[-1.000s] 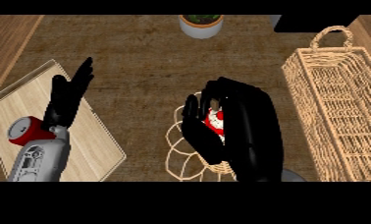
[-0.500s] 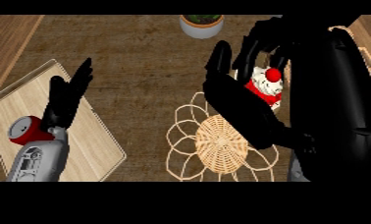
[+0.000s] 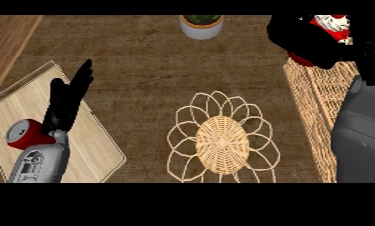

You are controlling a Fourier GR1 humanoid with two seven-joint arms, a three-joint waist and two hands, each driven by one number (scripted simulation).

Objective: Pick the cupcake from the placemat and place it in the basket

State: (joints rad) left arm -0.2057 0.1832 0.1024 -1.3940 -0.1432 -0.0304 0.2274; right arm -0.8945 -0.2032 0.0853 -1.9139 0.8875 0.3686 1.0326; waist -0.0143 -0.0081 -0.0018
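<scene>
My right hand (image 3: 311,41) is at the upper right, over the wicker basket (image 3: 315,96), its fingers curled round the cupcake (image 3: 333,26), which shows as red and white between them. The hand hides most of the cupcake and the basket's far end. The woven placemat (image 3: 219,141), a flower-shaped wicker mat, lies bare at the lower middle. My left hand (image 3: 67,98) rests open at the left, fingers pointing up, over a wooden board.
A light wooden board (image 3: 44,106) lies at the left with a red can (image 3: 26,133) on it beside my left forearm. A white pot with a plant (image 3: 201,26) stands at the back middle. The counter's wooden edge runs along the far left.
My right hand has carried the cupcake up and to the right, from above the placemat to over the basket. The left hand has not moved.
</scene>
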